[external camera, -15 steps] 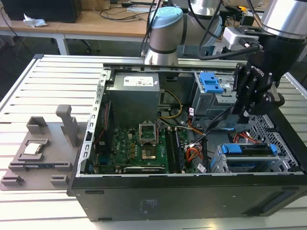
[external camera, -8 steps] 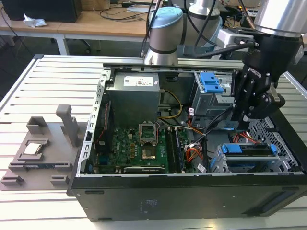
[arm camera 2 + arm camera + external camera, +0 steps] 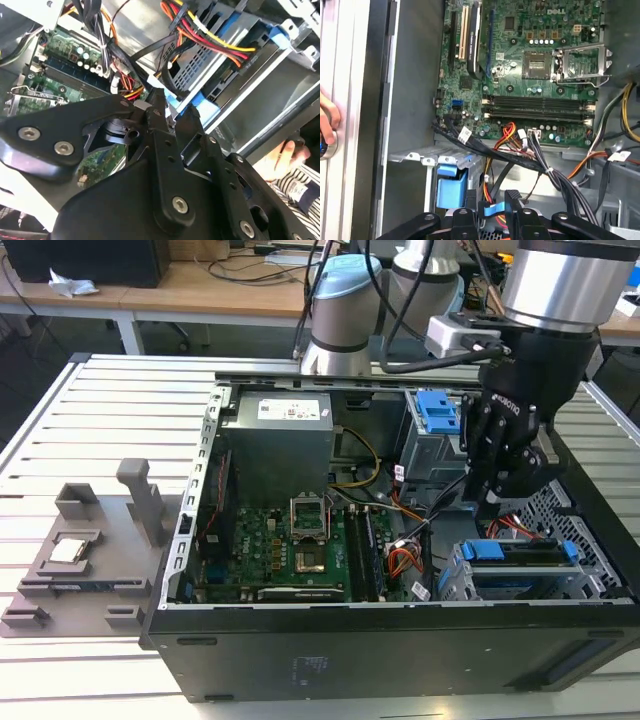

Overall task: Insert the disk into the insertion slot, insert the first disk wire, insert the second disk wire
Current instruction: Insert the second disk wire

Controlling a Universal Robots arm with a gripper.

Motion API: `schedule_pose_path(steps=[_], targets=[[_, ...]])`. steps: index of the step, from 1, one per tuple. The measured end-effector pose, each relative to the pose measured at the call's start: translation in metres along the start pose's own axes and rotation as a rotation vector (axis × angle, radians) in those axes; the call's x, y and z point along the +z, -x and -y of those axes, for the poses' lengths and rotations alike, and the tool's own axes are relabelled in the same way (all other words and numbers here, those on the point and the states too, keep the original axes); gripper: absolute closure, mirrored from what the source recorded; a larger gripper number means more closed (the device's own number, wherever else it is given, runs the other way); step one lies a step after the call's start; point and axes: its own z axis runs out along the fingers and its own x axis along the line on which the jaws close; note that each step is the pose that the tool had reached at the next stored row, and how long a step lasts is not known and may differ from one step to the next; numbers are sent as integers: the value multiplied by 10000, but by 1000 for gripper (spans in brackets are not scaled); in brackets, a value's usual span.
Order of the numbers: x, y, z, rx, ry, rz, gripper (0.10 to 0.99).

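The disk (image 3: 520, 552), a grey drive in a bright blue caddy, lies flat, seated in the insertion slot (image 3: 600, 575) of the perforated cage. This is at the exterior view's lower right of the open computer case (image 3: 300, 660), probably so its connector end faces the loose cables. Just above it, the hand (image 3: 492, 502) has its fingers (image 3: 512, 200) narrowed on a blue wire connector (image 3: 490, 209), presumably a disk wire, kept close to the drive. The case rests on the slatted bench (image 3: 100, 420).

Robotics lab/workshop: open PC tower (image 3: 380, 650) on slotted alu bench (image 3: 110, 410), robot arm (image 3: 345, 300) mounted behind, wooden desks (image 3: 200, 285) w/ cables in bkgd.
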Motion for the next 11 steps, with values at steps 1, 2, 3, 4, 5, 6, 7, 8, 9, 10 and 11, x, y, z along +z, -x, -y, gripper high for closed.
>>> schedule_pose_path(steps=[1,2,3,4,5,6,7,8,9,10,11], targets=[[2,1,-1,12,-48,-1,725],[2,2,-1,75,-335,-20,725],[3,1,-3,141,-634,-36,725],[3,1,-2,141,-640,-38,725],[3,1,-7,143,-641,-39,725],[7,3,-46,143,-654,-37,725],[15,5,-71,136,-656,-37,725],[23,7,-96,126,-660,-38,725],[34,10,-116,97,-666,-40,725],[46,14,-131,5,-685,-54,725],[54,15,-132,-184,-724,-114,725]])
